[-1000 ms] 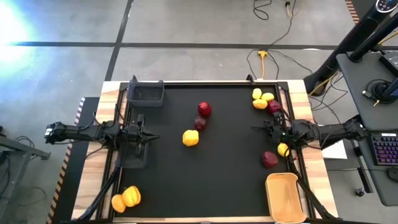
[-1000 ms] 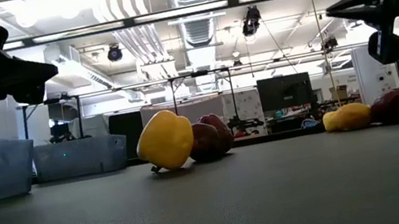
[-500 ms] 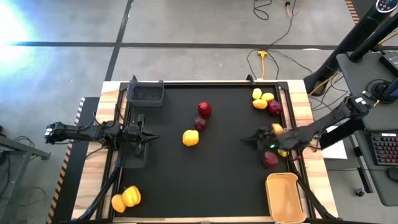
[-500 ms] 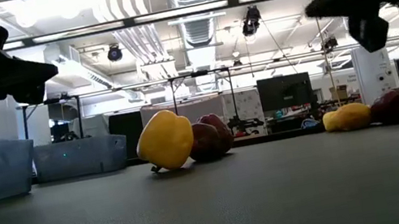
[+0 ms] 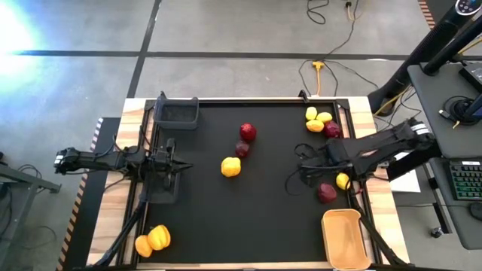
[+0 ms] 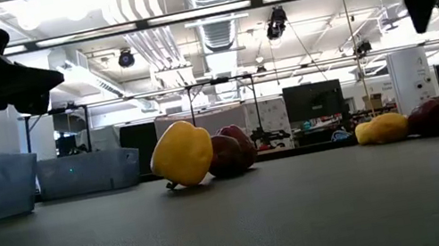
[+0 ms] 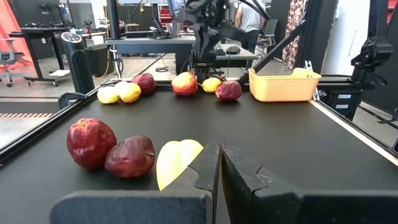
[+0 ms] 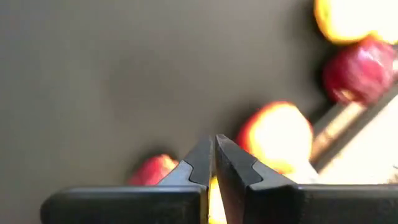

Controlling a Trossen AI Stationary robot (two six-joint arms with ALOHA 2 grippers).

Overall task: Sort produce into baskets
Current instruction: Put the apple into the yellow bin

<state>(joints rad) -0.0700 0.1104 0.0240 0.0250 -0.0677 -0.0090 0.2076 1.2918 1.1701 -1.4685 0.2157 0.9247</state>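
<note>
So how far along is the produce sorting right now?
Nothing looks sorted: the tan tray and the dark bin look empty. Both claws are shut on nothing, the right claw over the mat, the left claw waiting. All the produce, like the yellow pepper, remains.

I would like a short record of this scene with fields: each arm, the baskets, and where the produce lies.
left gripper: shut, empty, waiting at the table's left side
right gripper: shut, empty, above the mat right of centre
tan tray: near right corner, empty
dark bin: far left corner
centre group: yellow pepper beside two red apples
far right group: lemons and a red fruit
right edge: red apple and a yellow piece
near left corner: two yellow-orange peppers, on the mat
</note>
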